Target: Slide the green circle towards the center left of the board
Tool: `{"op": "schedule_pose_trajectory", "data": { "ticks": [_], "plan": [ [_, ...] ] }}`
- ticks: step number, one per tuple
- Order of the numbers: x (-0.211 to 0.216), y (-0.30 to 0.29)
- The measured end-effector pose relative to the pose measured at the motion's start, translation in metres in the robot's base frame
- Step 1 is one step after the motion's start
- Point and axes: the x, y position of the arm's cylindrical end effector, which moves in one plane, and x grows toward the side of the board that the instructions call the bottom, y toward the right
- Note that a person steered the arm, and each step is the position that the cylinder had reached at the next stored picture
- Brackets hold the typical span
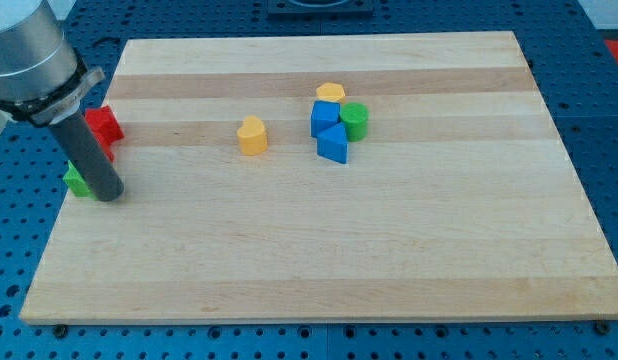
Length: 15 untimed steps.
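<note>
Right of the board's middle, toward the view's top, the green circle (354,121) stands upright as a short cylinder on the wooden bench (319,250); it sits at the right edge of a tight cluster, touching or just beside a blue block (324,117) on its left; a second blue block (333,145), wedge-like in shape, lies just below and slightly left of the green circle, pressed close to the first blue one; a yellow block (330,92) peeks out behind the cluster at its top, its exact shape hard to make out; well apart to the view's left, near the board's centre line, a second yellow block (252,135) with a rounded top stands alone; far over at the left edge, a red block (103,124) with notched sides rests on the board, and a second green block (77,181) sits just below it, largely hidden by the rod, so its shape cannot be told; my tip (109,195) rests on the bench at that left edge, right beside this green block and well apart from the green circle; the rod slants up toward the view's top left into the grey arm housing (27,55); the arm carries no claw, only the rod; blue surface (604,90) surrounds the board.
</note>
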Motion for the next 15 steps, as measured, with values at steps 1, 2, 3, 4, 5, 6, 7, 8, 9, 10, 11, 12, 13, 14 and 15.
{"op": "schedule_pose_trajectory", "data": {
  "ticks": [1, 2, 3, 4, 5, 6, 7, 8, 9, 10, 11, 12, 13, 14, 15],
  "plan": [
    [-0.006, 0.0],
    [-0.004, 0.018],
    [-0.003, 0.089],
    [0.002, 0.19],
    [0.0, 0.281],
    [-0.031, 0.333],
    [-0.062, 0.338],
    [-0.086, 0.314],
    [-0.11, 0.266],
    [-0.135, 0.228],
    [-0.151, 0.204],
    [-0.162, 0.165],
    [-0.166, 0.109],
    [-0.166, 0.077],
    [-0.166, 0.095]
  ]
}}
